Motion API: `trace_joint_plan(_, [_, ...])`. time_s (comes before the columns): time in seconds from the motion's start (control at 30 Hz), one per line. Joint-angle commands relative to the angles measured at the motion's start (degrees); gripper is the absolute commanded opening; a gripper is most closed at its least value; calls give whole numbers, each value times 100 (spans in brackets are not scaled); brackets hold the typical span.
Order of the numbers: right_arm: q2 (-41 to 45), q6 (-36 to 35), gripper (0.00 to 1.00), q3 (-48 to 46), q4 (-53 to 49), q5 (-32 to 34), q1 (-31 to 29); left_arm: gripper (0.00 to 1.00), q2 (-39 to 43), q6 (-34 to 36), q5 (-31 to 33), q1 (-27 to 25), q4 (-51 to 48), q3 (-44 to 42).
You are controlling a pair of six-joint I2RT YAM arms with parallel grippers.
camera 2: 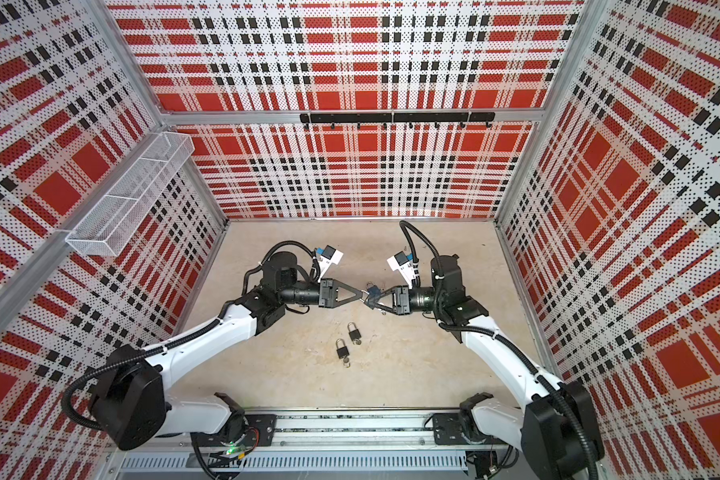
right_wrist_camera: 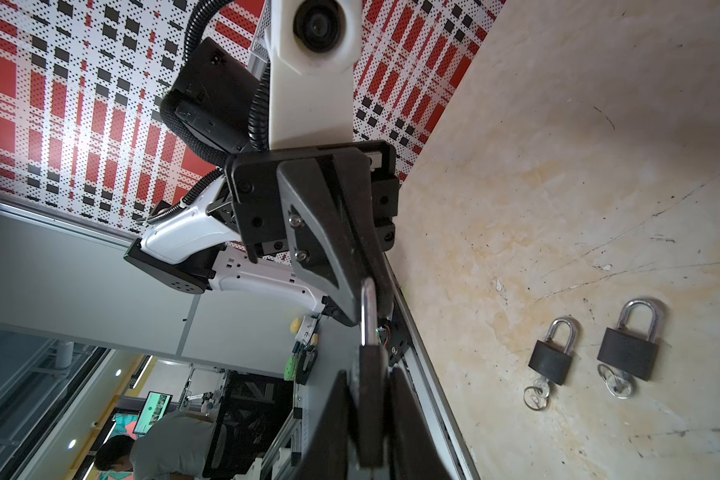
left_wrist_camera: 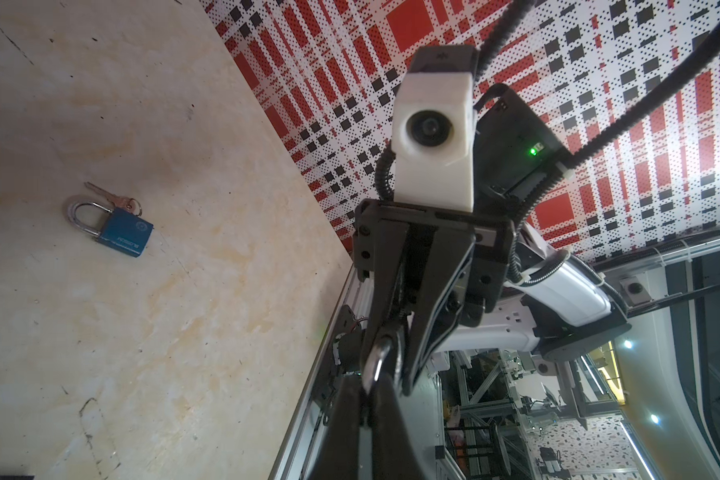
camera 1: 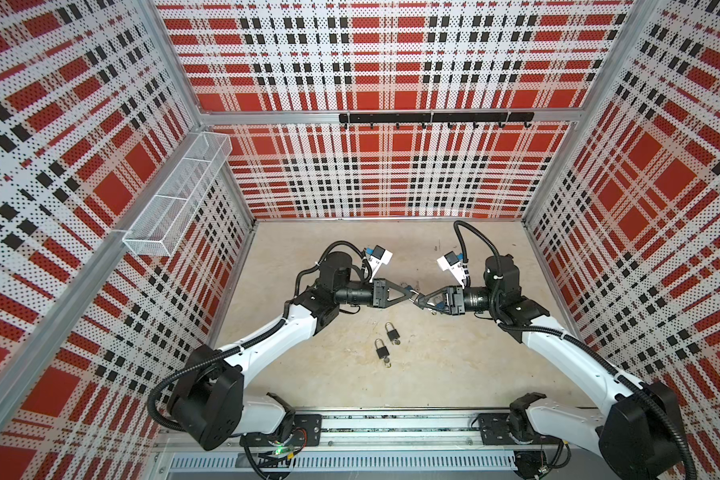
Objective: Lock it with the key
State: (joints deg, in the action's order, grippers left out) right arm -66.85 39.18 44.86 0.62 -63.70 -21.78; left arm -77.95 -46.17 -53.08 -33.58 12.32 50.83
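Note:
Above the middle of the table my two grippers meet tip to tip in both top views. My right gripper (right_wrist_camera: 370, 374) (camera 1: 420, 301) is shut on the body of a black padlock (right_wrist_camera: 371, 399). The padlock's silver shackle (right_wrist_camera: 368, 307) points at my left gripper (left_wrist_camera: 368, 395) (camera 1: 411, 296). That gripper is shut on the shackle (left_wrist_camera: 377, 360), which shows edge-on between its fingers. The held padlock's key is hidden.
Two more black padlocks (camera 1: 390, 332) (camera 1: 380, 349) lie on the table nearer the front, each with a key on a ring (right_wrist_camera: 537, 395) (right_wrist_camera: 616, 384) at its base. A blue padlock (left_wrist_camera: 121, 232) with a loose key (left_wrist_camera: 109, 199) lies behind the grippers. A wire basket (camera 1: 175, 195) hangs on the left wall.

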Motion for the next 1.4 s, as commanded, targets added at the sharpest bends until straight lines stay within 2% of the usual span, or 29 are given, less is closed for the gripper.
trace_joint_plan(0.0, [-65, -20, 0, 100, 979, 200, -33, 0, -56, -33, -132, -337, -203, -4])
trace_joint_plan(0.73, [-458, 57, 0, 196, 1423, 332, -33, 0, -115, -120, 111, -1072, -208, -93])
trace_joint_plan(0.87, [-448, -59, 0, 189, 1223, 377, -37, 0, -87, -105, 186, -971, -204, -47])
trace_joint_plan(1.03, [-314, -748, 0, 243, 201, 654, -85, 0, 3, -102, 344, -634, -204, 130])
trace_joint_plan(1.17, [-243, -924, 0, 224, -64, 757, -150, 0, 118, -82, 386, -418, -203, 286])
trace_joint_plan(1.23, [-223, -987, 0, 220, -150, 814, -175, 4, 211, -78, 425, -328, -206, 327])
trace_joint_plan(1.37, [-223, -987, 0, 229, -150, 815, -221, 17, 366, -110, 492, -223, -136, 339])
